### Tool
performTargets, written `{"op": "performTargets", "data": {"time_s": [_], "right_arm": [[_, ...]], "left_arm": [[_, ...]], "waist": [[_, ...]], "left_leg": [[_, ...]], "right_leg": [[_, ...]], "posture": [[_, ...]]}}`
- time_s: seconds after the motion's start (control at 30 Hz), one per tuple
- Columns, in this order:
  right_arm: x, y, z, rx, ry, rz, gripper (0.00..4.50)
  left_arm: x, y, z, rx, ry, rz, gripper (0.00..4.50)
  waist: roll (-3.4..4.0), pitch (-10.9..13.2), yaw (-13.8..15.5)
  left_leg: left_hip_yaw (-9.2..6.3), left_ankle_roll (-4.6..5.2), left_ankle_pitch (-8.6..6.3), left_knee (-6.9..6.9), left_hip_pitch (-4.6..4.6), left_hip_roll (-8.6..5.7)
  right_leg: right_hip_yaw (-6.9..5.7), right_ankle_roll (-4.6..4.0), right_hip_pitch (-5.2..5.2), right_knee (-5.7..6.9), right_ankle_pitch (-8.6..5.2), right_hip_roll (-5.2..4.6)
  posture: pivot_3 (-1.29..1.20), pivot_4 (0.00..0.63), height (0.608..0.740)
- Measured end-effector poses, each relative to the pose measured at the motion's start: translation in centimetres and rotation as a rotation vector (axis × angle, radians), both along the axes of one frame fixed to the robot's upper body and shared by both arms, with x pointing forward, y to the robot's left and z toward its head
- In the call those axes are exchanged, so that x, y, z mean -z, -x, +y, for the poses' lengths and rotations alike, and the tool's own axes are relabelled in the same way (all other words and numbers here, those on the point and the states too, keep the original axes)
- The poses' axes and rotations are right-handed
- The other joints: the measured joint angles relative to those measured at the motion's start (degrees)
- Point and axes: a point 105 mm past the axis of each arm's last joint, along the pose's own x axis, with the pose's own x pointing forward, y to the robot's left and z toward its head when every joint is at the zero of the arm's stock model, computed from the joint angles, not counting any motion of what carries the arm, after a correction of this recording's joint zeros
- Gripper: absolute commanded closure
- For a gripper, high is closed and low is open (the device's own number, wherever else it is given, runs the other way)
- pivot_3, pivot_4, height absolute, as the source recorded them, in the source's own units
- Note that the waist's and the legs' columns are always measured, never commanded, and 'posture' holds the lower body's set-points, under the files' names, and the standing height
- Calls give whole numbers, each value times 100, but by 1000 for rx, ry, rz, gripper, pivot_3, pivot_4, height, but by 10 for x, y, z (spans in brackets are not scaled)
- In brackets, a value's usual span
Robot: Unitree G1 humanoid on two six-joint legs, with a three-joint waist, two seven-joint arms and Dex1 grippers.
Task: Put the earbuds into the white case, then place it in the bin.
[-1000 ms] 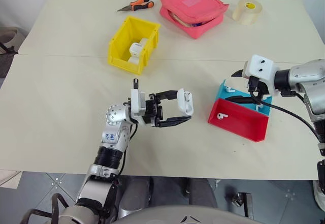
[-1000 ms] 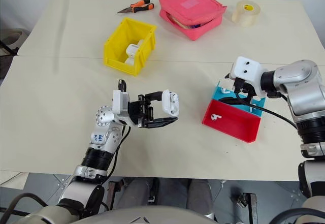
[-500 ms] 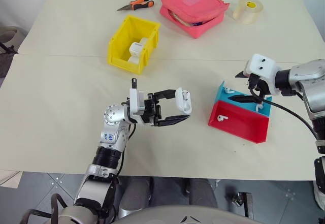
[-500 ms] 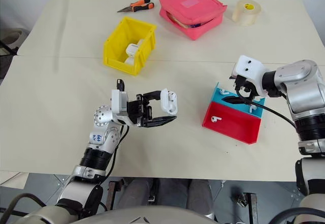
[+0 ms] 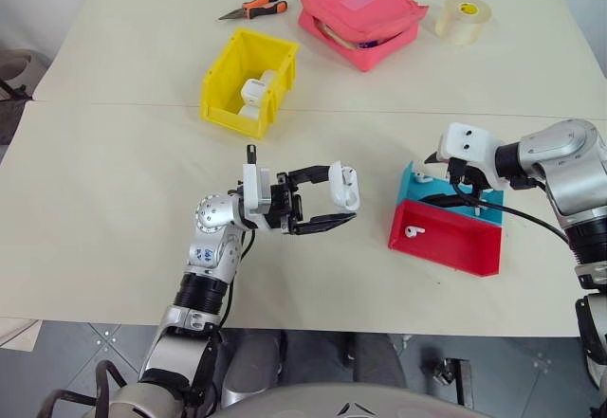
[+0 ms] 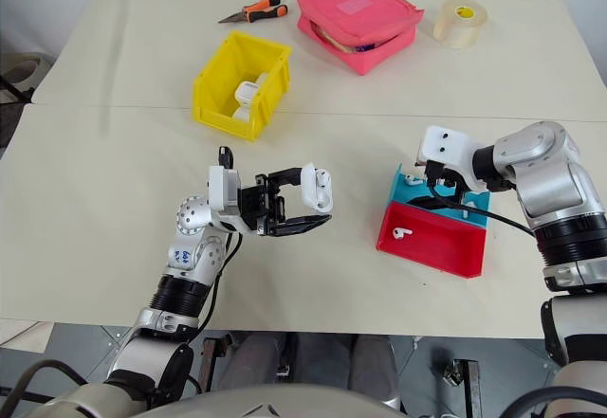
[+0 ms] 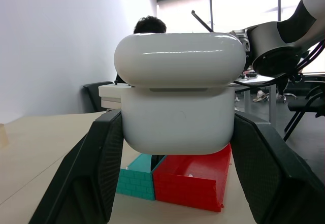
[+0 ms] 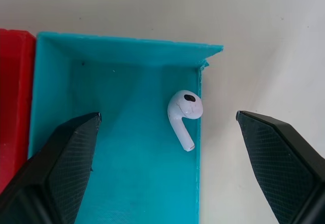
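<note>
Right now: case clamped, right jaws over blue tray

Head view: left gripper [image 5: 334, 200] clamped on the white case [image 5: 344, 187], lid ajar, above table [image 5: 114, 209]. Bin [image 5: 248, 81] far side. Earbud [image 5: 410, 232] in red tray [image 5: 446, 238].
Right wrist: right gripper [image 8: 167, 158] jaws wide apart over blue tray [image 8: 117, 148], other earbud [image 8: 184, 110] between them.
</note>
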Motion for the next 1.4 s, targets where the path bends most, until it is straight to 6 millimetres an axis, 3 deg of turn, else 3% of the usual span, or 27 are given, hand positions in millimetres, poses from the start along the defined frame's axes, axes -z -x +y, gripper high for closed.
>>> {"op": "performTargets", "data": {"time_s": [0.13,0.17,0.27,0.4,0.73,0.9,1.4], "right_arm": [[-3,-3,4,-63,53,-48,29],[-3,-4,4,-73,66,-55,203],[-4,-7,5,-104,99,-65,934],[-3,-8,6,-128,117,-69,2362],[-3,-12,8,-169,140,-82,2362],[-1,-12,9,-171,135,-67,3840],[-1,-12,10,-159,124,-71,3963]], "left_arm": [[0,0,-1,1,3,1,1729],[0,0,-1,2,4,1,1729],[-1,1,-2,5,8,2,1729],[-1,0,-3,1,12,4,1729],[-2,0,-3,-6,15,3,1729],[-2,0,-2,-8,12,2,1729],[-2,-1,-1,-9,6,8,1729]], "waist": [[0,0,-7],[0,0,-10],[0,0,-7],[0,0,-9],[0,0,-14],[0,0,-15],[0,0,-20]], "left_leg": [[1,0,0,0,1,0],[2,0,0,0,1,0],[1,0,0,0,1,0],[1,0,0,1,1,0],[2,-1,0,1,2,1],[1,-1,0,2,3,1],[1,-1,0,2,5,1]], "right_leg": [[0,0,0,0,0,0],[0,0,0,1,0,0],[0,0,0,2,0,0],[0,0,1,2,0,0],[0,0,1,3,0,0],[0,0,2,3,0,1],[0,0,4,4,0,1]], "posture": [[0,150,740],[0,150,740],[0,150,740],[0,150,740],[0,150,740],[0,150,740],[0,150,740]]}}
